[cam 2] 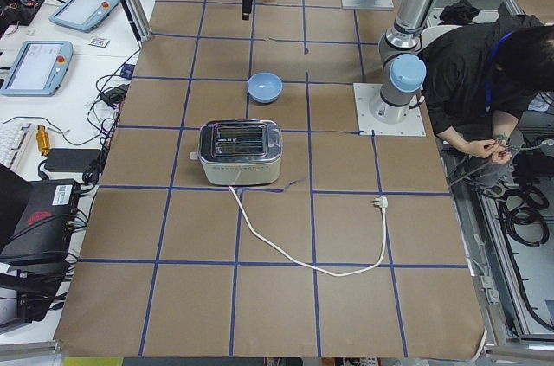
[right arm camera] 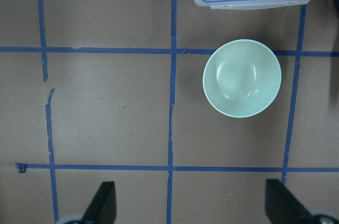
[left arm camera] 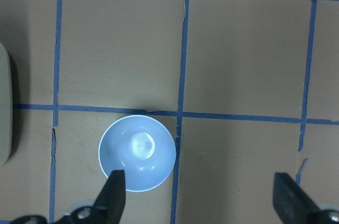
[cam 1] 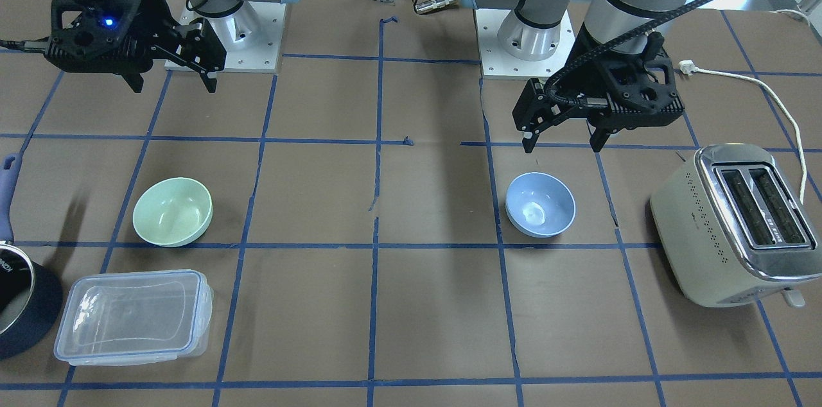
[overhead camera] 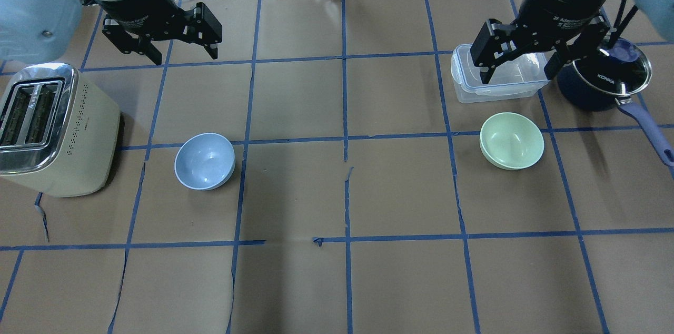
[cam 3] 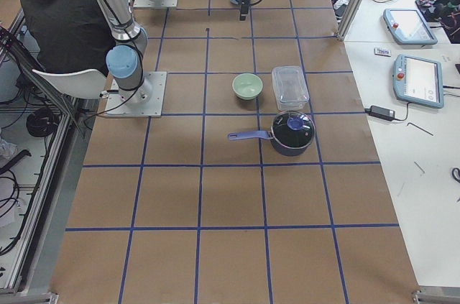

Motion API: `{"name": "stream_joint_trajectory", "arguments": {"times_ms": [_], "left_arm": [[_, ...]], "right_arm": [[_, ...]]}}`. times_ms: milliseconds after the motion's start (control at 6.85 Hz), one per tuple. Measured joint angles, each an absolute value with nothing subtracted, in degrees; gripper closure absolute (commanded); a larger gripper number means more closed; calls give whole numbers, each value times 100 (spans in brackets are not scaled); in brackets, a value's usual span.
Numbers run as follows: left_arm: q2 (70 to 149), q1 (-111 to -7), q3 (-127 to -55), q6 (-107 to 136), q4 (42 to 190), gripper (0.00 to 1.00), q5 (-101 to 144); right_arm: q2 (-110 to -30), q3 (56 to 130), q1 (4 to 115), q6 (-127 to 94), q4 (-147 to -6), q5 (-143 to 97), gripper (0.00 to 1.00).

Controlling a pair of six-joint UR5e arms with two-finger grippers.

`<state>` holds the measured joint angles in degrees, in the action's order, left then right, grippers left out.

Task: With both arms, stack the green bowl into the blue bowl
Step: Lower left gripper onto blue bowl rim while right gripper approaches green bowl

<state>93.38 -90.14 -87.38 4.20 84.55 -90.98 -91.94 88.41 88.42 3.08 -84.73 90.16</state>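
Observation:
The pale blue bowl (cam 1: 540,205) stands upright and empty on the robot's left half of the table (overhead camera: 205,160). The mint-green bowl (cam 1: 172,212) stands upright and empty on the right half (overhead camera: 511,140). My left gripper (cam 1: 562,145) hangs open and empty high above the table (overhead camera: 185,57). In the left wrist view the blue bowl (left arm camera: 137,152) lies below, by one finger (left arm camera: 117,192). My right gripper (cam 1: 173,86) is open and empty, also raised (overhead camera: 517,78). In the right wrist view the green bowl (right arm camera: 242,78) lies ahead and to one side.
A cream toaster (overhead camera: 47,128) stands beside the blue bowl at the table's left end, its white cord (cam 1: 770,92) trailing behind it. A clear lidded container (cam 1: 131,317) and a dark pot (overhead camera: 605,81) with a glass lid stand beyond the green bowl. A person (cam 2: 485,63) sits behind the robot.

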Motion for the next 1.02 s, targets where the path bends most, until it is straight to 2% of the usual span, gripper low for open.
{"name": "stream_joint_trajectory", "arguments": {"times_ms": [1022], "left_arm": [[9307, -9009, -8797, 408, 8411, 0, -9138]], "right_arm": [[-9193, 8859, 8842, 308, -8464, 9041, 0]]}}
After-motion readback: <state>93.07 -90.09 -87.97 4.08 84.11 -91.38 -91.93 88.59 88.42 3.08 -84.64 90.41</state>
